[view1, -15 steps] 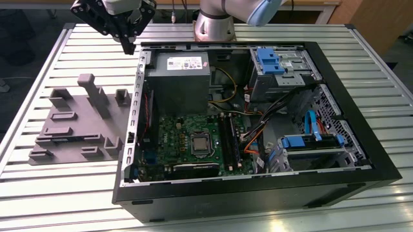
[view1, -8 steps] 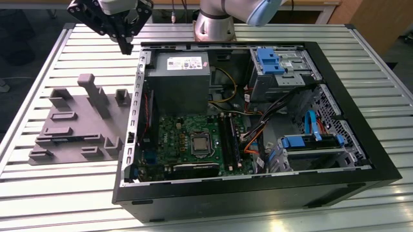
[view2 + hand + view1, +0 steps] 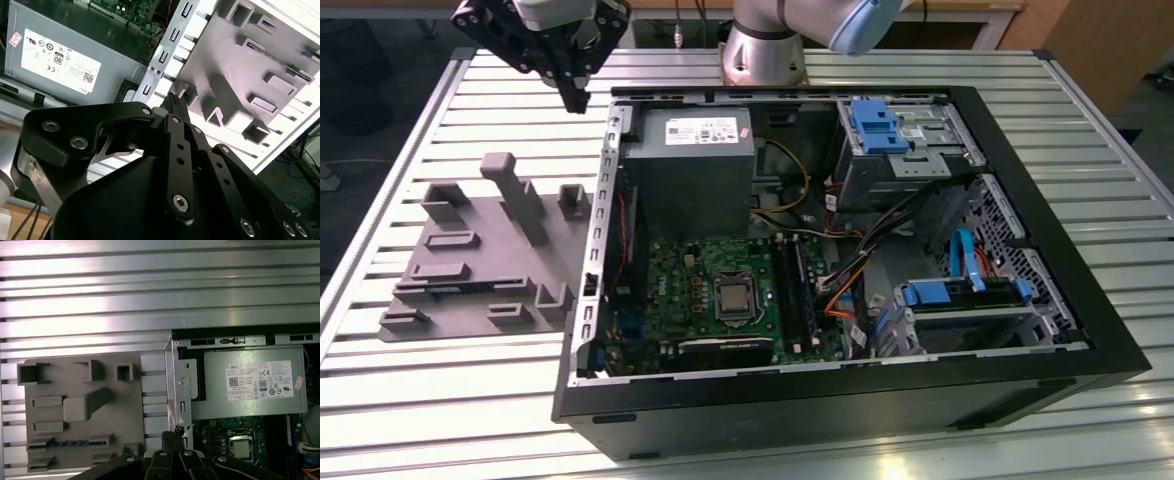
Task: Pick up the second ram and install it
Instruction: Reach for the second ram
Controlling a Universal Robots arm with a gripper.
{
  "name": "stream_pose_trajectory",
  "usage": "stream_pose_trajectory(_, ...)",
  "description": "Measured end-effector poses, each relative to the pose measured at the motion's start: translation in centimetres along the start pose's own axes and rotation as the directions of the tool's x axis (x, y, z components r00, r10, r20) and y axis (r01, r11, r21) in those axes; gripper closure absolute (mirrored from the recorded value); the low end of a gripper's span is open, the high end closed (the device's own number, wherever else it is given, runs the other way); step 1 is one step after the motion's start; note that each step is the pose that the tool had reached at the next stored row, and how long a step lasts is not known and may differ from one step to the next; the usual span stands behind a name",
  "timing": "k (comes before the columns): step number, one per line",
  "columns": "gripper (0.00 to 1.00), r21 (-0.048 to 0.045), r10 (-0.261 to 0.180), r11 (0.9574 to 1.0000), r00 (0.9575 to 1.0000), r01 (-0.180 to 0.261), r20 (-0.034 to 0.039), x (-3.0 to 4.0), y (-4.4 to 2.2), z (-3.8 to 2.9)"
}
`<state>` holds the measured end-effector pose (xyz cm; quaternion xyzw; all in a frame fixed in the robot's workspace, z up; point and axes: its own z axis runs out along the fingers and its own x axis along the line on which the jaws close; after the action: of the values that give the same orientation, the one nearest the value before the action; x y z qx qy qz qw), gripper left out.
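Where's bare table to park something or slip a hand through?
Bare slatted table runs between the grey tray and the edge by the robot base, and again on the tray's opposite side. The gap between tray and computer case is tight. The tray holds raised blocks and the second ram; cables crowd the case.

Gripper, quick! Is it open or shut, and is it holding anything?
Gripper: shut, holding nothing.

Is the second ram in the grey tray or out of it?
In. The second ram lies in a slot of the grey tray; the gripper hangs away from it.
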<state>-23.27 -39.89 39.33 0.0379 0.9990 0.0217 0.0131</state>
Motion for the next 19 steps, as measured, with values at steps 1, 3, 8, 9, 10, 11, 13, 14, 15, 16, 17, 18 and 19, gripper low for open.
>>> stream_pose_trajectory(1,0.89,0.0,0.0,1.0,1.0,0.0,0.0,0.06,-0.01,0.0)
stream_pose_trajectory(3,0.89,-0.0001,0.0,1.0,1.0,0.0,0.0,0.14,-0.01,0.0)
stream_pose_trajectory(8,0.89,0.0,0.0,1.0,1.0,0.0,0.0,0.27,-0.02,-0.01)
stream_pose_trajectory(9,0.89,0.0,0.0,1.0,1.0,0.0,0.0,0.28,-0.02,-0.01)
stream_pose_trajectory(10,0.89,0.0,0.0,1.0,1.0,0.0,0.0,0.29,-0.02,-0.01)
stream_pose_trajectory(11,0.89,0.0,0.0,1.0,1.0,0.0,-0.0001,0.31,-0.02,-0.01)
stream_pose_trajectory(13,0.89,0.0,0.0,1.0,1.0,0.0,0.0,0.38,-0.03,-0.01)
stream_pose_trajectory(14,0.89,0.0,0.0,1.0,1.0,0.0,-0.0001,0.44,-0.03,-0.02)
stream_pose_trajectory(15,0.89,0.0,0.0,1.0,1.0,0.0,-0.0001,0.51,-0.04,-0.02)
stream_pose_trajectory(16,0.89,0.0,0.0,1.0,1.0,0.0,0.0,0.59,-0.05,-0.02)
stream_pose_trajectory(17,0.89,0.0,0.0,1.0,1.0,0.0,0.0,0.68,-0.05,-0.02)
stream_pose_trajectory(18,0.89,0.0,0.0,1.0,1.0,0.0,0.0,0.75,-0.06,-0.02)
stream_pose_trajectory(19,0.89,0.0,0.0,1.0,1.0,0.0,-0.0001,0.81,-0.06,-0.02)
